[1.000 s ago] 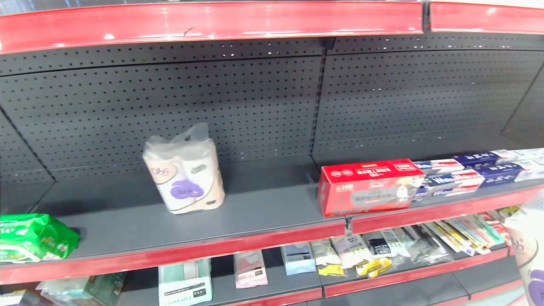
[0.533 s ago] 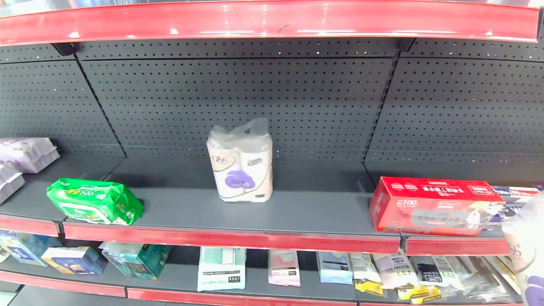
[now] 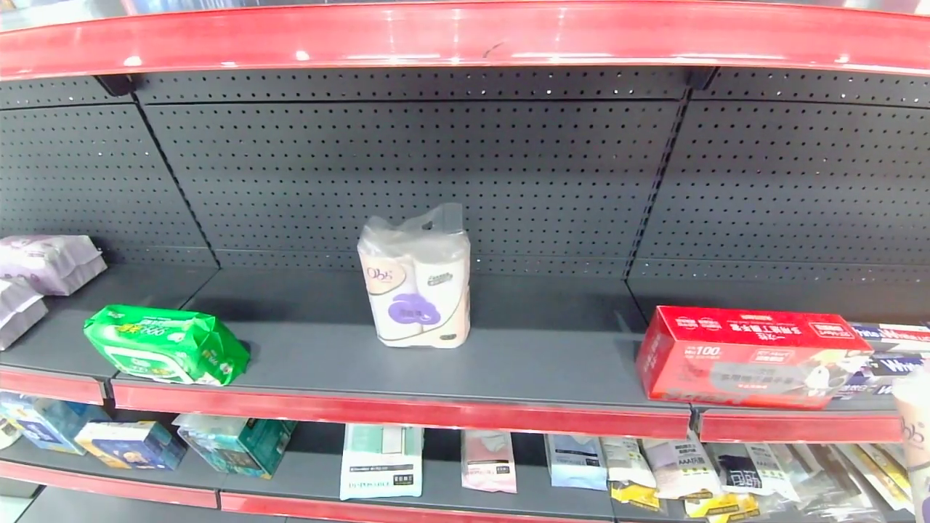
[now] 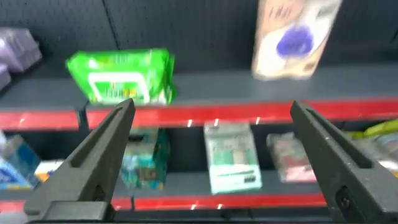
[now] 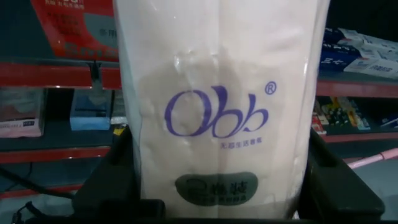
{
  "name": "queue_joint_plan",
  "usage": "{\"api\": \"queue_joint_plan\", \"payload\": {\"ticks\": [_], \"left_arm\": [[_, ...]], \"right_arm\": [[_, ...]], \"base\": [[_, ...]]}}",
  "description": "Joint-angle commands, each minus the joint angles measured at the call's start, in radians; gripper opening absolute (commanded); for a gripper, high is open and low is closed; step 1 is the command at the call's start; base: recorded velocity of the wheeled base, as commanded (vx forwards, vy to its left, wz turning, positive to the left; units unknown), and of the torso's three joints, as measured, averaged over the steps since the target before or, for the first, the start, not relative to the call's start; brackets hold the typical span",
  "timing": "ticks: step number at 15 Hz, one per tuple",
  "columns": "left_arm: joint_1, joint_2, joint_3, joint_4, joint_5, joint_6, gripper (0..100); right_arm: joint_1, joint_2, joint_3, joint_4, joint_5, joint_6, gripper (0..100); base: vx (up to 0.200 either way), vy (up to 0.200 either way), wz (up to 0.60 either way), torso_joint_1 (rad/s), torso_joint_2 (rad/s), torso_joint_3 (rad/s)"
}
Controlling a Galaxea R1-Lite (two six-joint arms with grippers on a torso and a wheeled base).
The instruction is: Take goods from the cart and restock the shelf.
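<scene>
The right gripper (image 5: 221, 186) was clamped on the held toilet-roll pack (image 5: 217, 106), with one dark finger against each side of the wrapper and the pack upright between them. In the head view this pack stood at the right edge of the picture. It overlapped the red front lip of the middle shelf (image 3: 552, 349) and did not rest on the board.

The left gripper (image 4: 212, 107) was spread wide and held nothing. It faced the shelf front.

On the middle shelf, the shelved toilet-roll pack (image 3: 414, 290) stood upright near the centre of the board, set back toward the perforated back panel (image 3: 436, 160). A green wet-wipes pack (image 3: 166, 345) lay flat to the left, close to the front lip and beside the joint between two boards. A red box (image 3: 748, 356) lay lengthwise to the right, its long face near the lip, with blue-and-white boxes (image 3: 890, 349) just beyond it.

Bare board ran between the wet-wipes pack and the shelved toilet-roll pack. A wider bare stretch ran from that pack to the red box. Bare board also lay between the shelved pack and the lip. Above the goods, open height reached up to the red lip of the upper shelf (image 3: 465, 36).

Purple packs (image 3: 47, 261) lay at the far left. The lower shelf (image 3: 305, 447) carried small packets and boxes.
</scene>
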Motion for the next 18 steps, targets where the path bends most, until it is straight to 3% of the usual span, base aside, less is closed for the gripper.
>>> {"api": "queue_joint_plan", "payload": {"ticks": [1, 4, 5, 6, 8, 9, 12, 13, 18], "left_arm": [[-0.002, 0.430, -0.310, 0.009, -0.016, -0.083, 100], [0.032, 0.654, -0.314, -0.071, 0.095, -0.069, 100], [0.030, 0.697, -0.307, -0.089, 0.082, -0.020, 100], [0.032, 0.753, -0.307, -0.092, 0.063, 0.044, 100], [0.038, 0.868, -0.309, -0.180, -0.091, 0.074, 100], [0.055, 0.946, -0.309, -0.255, -0.128, 0.095, 100], [0.170, 1.174, -0.310, -0.511, -0.255, 0.175, 100], [0.177, 1.216, -0.320, -0.542, -0.261, 0.196, 100], [0.171, 1.237, -0.333, -0.540, -0.264, 0.198, 100]], "right_arm": [[-0.007, -0.075, 0.038, -0.002, 0.000, -0.003, 0], [-0.007, -0.092, 0.039, -0.002, 0.001, -0.011, 0], [-0.007, -0.088, 0.036, -0.004, 0.001, -0.006, 0], [-0.007, -0.089, 0.038, -0.004, 0.004, 0.003, 0], [-0.003, -0.089, 0.038, -0.002, 0.006, 0.019, 0], [-0.002, -0.089, 0.041, 0.001, 0.008, 0.020, 0], [0.001, -0.065, 0.055, -0.001, 0.009, 0.011, 0], [-0.003, -0.046, 0.053, -0.004, 0.003, 0.005, 0], [-0.065, 0.066, 0.053, -0.143, -0.065, -0.018, 0]], "base": [[0.000, 0.000, 0.00, 0.000, 0.00, 0.000], [0.000, 0.000, 0.00, 0.000, 0.00, 0.000], [0.000, 0.000, 0.00, 0.000, 0.00, 0.000], [0.000, 0.000, 0.00, 0.000, 0.00, 0.000], [0.000, 0.000, 0.00, 0.000, 0.00, 0.000], [0.000, 0.000, 0.00, 0.000, 0.00, 0.000], [0.000, 0.000, 0.00, 0.000, 0.00, 0.000], [0.000, 0.000, 0.00, 0.000, 0.00, 0.000], [0.000, 0.000, 0.00, 0.000, 0.00, 0.000]]}}
